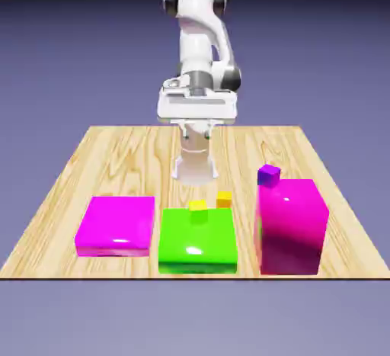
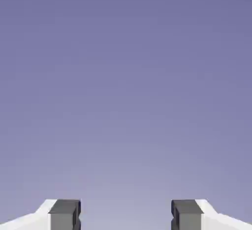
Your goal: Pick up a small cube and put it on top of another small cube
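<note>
With the gripper (image 2: 126, 215) spread and nothing between its fingers, I could clip the green block (image 1: 198, 238) or nudge the orange cube (image 1: 224, 200) if I reach carelessly for the yellow cube (image 1: 197, 206) close by. The tall magenta block (image 1: 289, 229) partly hides the purple cube's (image 1: 268, 175) footing, and I can't tell which small cube to lift.

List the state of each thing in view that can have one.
Gripper: open, holding nothing
Yellow cube: at green block's far edge, seating unclear
Orange cube: ungripped
Purple cube: by tall magenta block's far edge, seating unclear
Flat magenta block: lying on the table
</note>
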